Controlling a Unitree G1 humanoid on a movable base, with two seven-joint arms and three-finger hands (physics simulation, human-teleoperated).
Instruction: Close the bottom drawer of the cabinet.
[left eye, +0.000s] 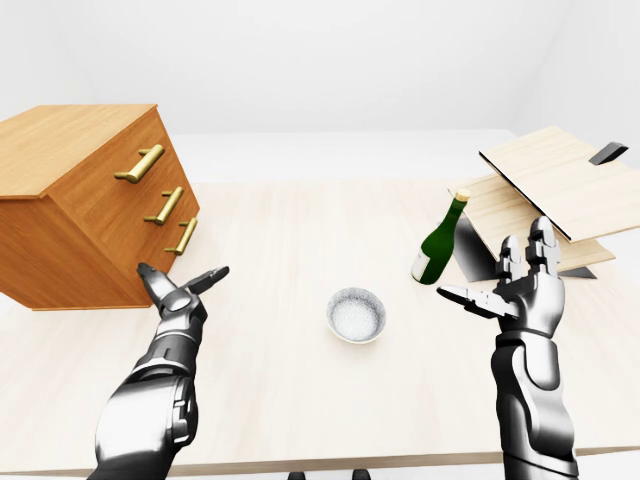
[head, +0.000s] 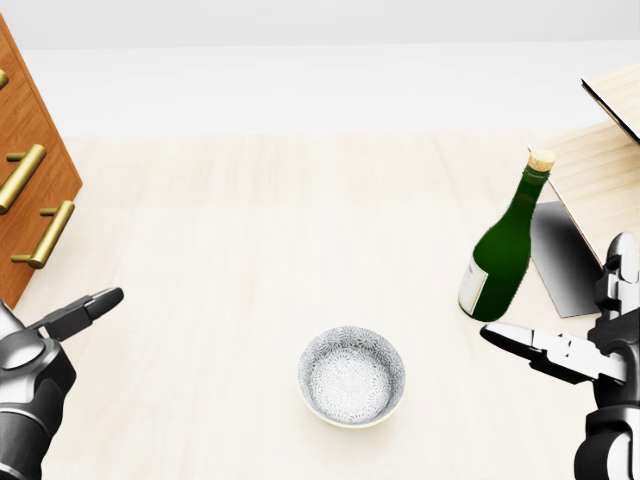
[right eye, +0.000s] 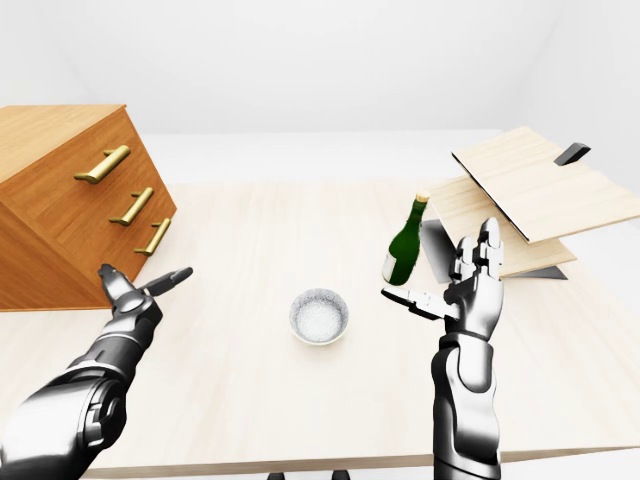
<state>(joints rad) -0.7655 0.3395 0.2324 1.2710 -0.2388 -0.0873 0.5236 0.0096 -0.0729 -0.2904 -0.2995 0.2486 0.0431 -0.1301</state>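
**Bottom drawer flush, both my hands open above the table**

The cabinet (left eye: 95, 205) is a boxy block of warm, grained wood sitting at the left of the left-eye view, resting on the pale wooden table (left eye: 300, 380). Its face carries three drawers stacked one above another, each with a slim brass bar handle. The bottom drawer (left eye: 172, 248) sits level with the two above it, its face in line with the cabinet's face. That face slants toward the right of the view, and the drawer's handle (left eye: 182, 236) runs lengthwise along the drawer face.

My left hand (left eye: 172, 296) hangs just beside the cabinet's lower corner, dark jointed metal, with the fingers (left eye: 208, 277) spread and straight, clamped on nothing. I cannot tell whether it touches the wood. My right hand (left eye: 522, 288) is held up at the right, palm turned inward, its fingers also apart and empty.

Between my hands, near the table's middle, stands a small round bowl (head: 352, 376) with a fine speckled grey-white pattern inside. Near my right hand is a dark green glass bottle (head: 504, 248), glossy, with a pale cork-coloured top and a light label low on its body; it leans to the right at the neck. To the right of the bottle lie flat, light wooden boards (left eye: 560, 185), stacked at a tilt.
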